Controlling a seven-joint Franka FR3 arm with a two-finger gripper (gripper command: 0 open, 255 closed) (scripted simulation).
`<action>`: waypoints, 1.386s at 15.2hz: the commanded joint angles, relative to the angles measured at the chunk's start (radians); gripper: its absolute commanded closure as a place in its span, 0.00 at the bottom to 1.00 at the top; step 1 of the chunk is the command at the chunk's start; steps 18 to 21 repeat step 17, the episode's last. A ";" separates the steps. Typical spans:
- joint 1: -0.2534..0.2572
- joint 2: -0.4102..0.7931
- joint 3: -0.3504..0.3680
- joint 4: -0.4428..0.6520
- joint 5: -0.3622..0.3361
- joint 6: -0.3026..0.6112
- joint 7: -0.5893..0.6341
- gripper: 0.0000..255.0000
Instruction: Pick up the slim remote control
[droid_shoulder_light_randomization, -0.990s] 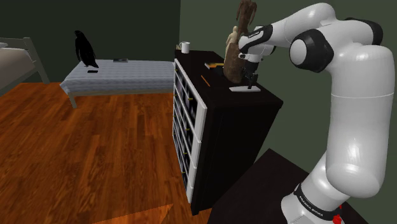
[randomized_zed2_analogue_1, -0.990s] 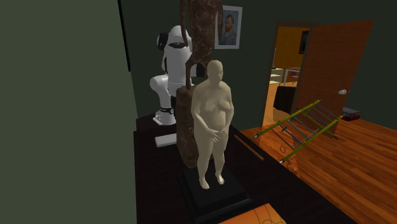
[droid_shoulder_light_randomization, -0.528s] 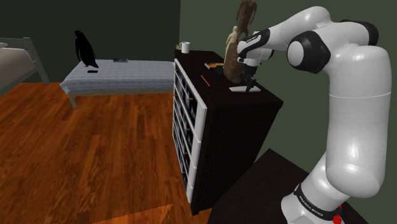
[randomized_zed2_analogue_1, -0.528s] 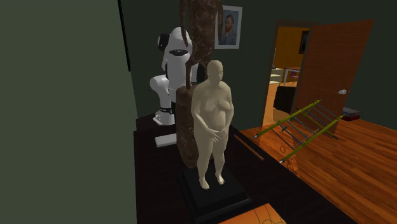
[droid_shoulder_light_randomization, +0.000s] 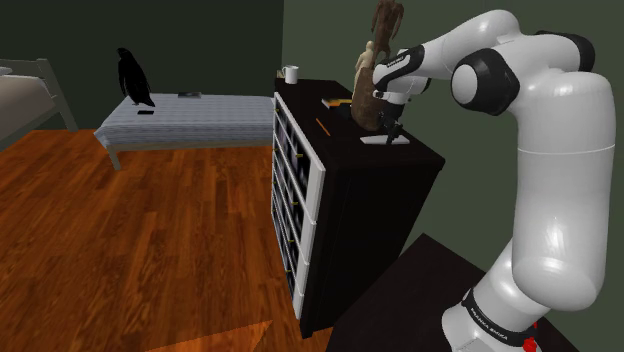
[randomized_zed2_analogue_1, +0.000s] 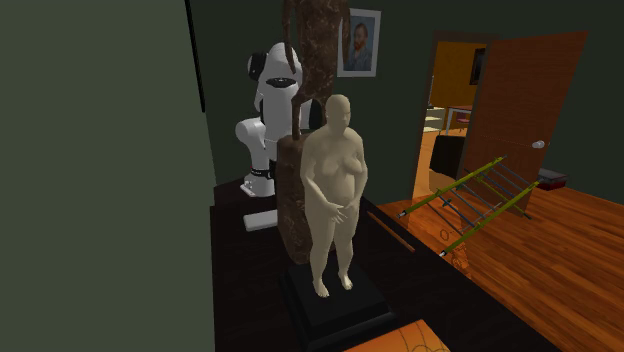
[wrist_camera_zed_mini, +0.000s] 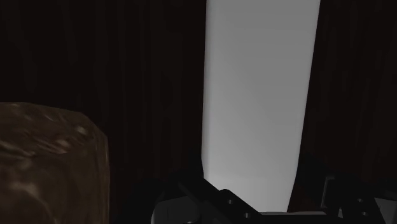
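Under claw, one white remote

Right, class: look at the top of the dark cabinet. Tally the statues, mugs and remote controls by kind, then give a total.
Statues: 2 (beige figure, brown statue)
Mugs: 1 (white mug)
Remote controls: 1 (white remote)
Total: 4

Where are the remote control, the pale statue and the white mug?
slim remote control (wrist_camera_zed_mini: 261, 95): wrist view, middle of its white face.
pale human figurine (randomized_zed2_analogue_1: 338, 185): second exterior view, its belly.
white mug (droid_shoulder_light_randomization: 291, 73): shoulder view, its side.
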 joint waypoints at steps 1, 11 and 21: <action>0.000 -0.004 -0.002 0.006 -0.004 -0.010 0.002 1.00; 0.004 -0.043 -0.020 0.090 -0.036 -0.124 0.023 1.00; 0.002 -0.054 -0.025 0.133 -0.046 -0.175 0.030 1.00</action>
